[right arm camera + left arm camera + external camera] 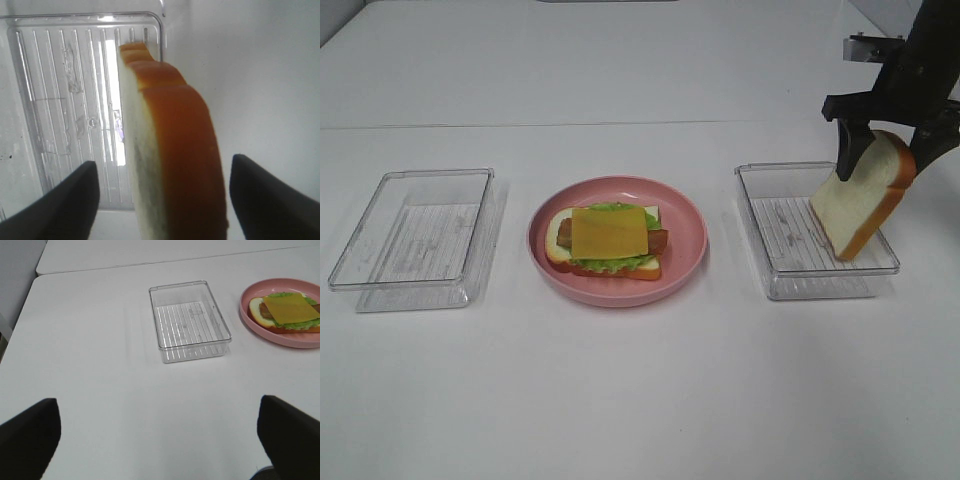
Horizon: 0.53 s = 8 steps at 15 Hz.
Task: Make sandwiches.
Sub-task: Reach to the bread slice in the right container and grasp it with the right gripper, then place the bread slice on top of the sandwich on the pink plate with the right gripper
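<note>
An open sandwich [608, 240] lies on the pink plate [690, 262]: a bread slice, green lettuce, bacon, and a yellow cheese square [608, 232] on top. It also shows in the left wrist view [290, 311]. My right gripper [885, 168] is closing on a second bread slice [865, 208] with an orange-brown crust. The slice leans in the right clear tray [760, 245]. The right wrist view shows this slice [170, 150] edge-on between the fingers [75, 200], over the tray [60, 100]. My left gripper [157, 407] is open and empty, above bare table.
An empty clear tray [380, 275] stands left of the plate and shows in the left wrist view [192, 347]. The plate's rim [260, 326] shows there too. The table is white with a seam across the back.
</note>
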Tool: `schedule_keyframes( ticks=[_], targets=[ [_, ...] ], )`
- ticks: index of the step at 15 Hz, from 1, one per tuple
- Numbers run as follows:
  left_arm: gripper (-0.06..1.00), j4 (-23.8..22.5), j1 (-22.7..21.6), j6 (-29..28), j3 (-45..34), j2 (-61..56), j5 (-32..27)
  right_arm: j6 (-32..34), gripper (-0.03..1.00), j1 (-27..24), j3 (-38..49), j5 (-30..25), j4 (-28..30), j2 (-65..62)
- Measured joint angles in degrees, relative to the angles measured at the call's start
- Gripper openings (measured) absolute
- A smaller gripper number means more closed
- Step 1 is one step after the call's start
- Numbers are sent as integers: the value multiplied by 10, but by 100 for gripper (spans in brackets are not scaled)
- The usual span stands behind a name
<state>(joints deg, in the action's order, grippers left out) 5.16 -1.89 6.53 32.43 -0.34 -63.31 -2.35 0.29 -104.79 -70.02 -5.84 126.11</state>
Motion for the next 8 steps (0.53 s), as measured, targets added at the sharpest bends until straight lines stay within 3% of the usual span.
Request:
schedule_keyframes(
  ticks=[1,3,4,8],
  targets=[
    [99,0,0,0,0,0,0,0,64,0,0,0,-3,2],
    [99,0,0,0,0,0,0,-1,27,0,0,0,-18,2],
    [99,0,0,0,0,0,0,-1,23,0,0,0,-30,2],
    [99,0,0,0,0,0,0,13,23,0,0,1,-46,-28]
  ],
)
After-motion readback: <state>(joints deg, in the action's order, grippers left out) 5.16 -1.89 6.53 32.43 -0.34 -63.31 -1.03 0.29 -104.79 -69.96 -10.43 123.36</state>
